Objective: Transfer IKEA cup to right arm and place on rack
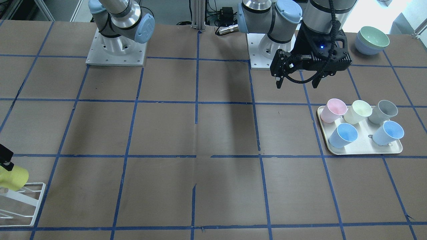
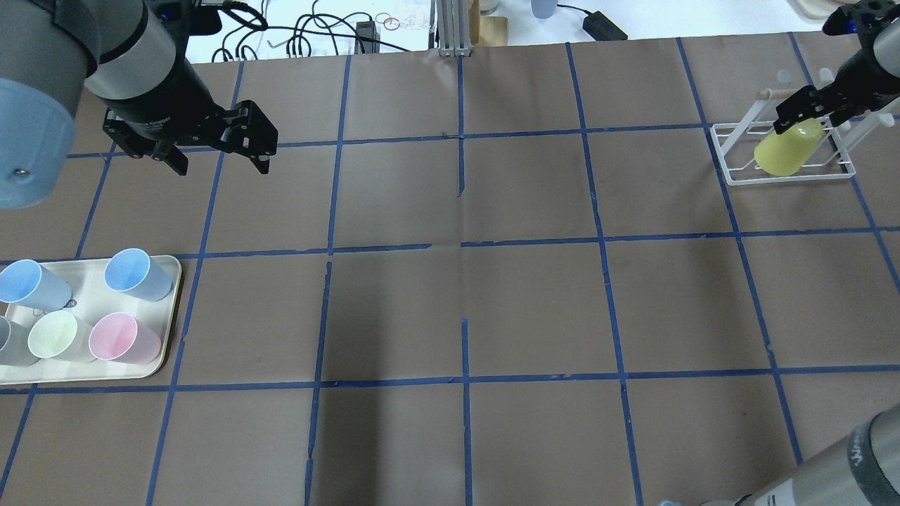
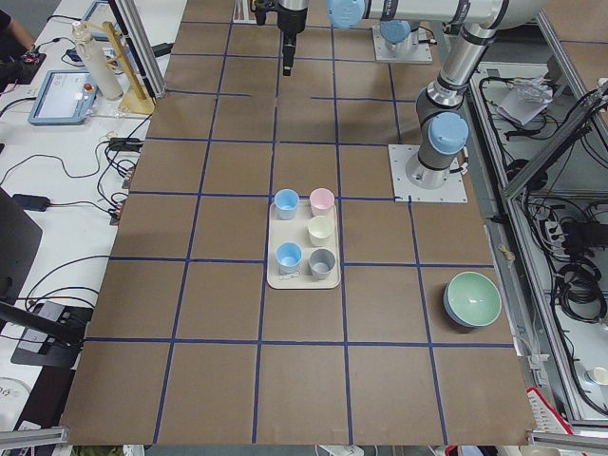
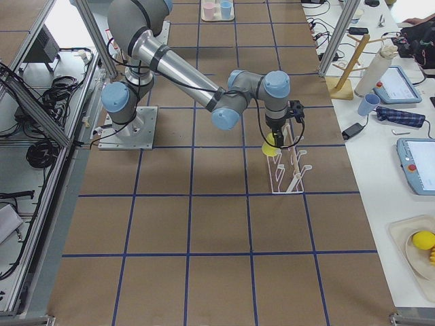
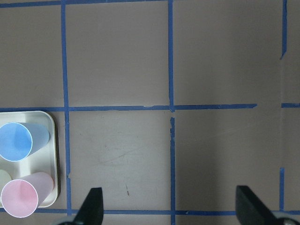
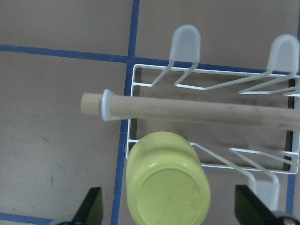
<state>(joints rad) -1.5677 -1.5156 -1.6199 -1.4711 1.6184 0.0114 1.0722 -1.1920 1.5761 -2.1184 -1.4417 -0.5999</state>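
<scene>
No text can be read; the small white print on the left arm [image 2: 140, 77] and the right arm [image 2: 844, 464] is too blurred.

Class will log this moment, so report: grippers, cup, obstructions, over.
Left gripper open, empty. Right gripper open, straddling cup. Cup bottom-up on rack. No obstruction seen.

Both arms are silver tubes with round light-blue joint caps [image 1: 145, 28]. The left arm [image 1: 320, 13], upper right in the front view, carries a ribbed black cable [image 1: 333, 26] that ends in a loop under its black left tool [image 2: 220, 163]. A small blue light [image 1: 322, 46] glows on that tool's boxy housing. The right arm [image 4: 180, 68] has thin black rings at its joints. Each arm is bolted to a square, pale metal base plate [image 1: 116, 60] dotted with screws. The white lettering [image 2: 151, 125] above the left tool is too small to read.
</scene>
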